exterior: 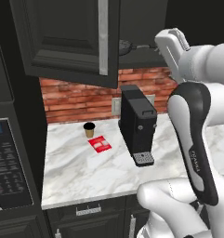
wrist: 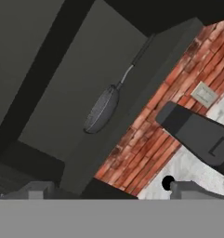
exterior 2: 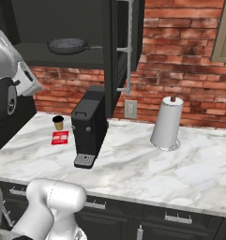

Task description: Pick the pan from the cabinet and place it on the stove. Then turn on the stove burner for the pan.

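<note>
The pan lies flat on the lower shelf of the open cabinet, its thin handle pointing right. It also shows past the cabinet's swung-out door as a dark pan. In the hand view the pan sits mid-frame, some way ahead of my gripper. The fingertips stand wide apart with nothing between them, so the gripper is open. My hand is raised to shelf height, right of the pan's handle. The stove and its burner are out of view.
A black coffee machine stands on the marble counter under the cabinet. Left of it are a small cup and a red packet. A paper towel roll stands to the right. A microwave is at far left.
</note>
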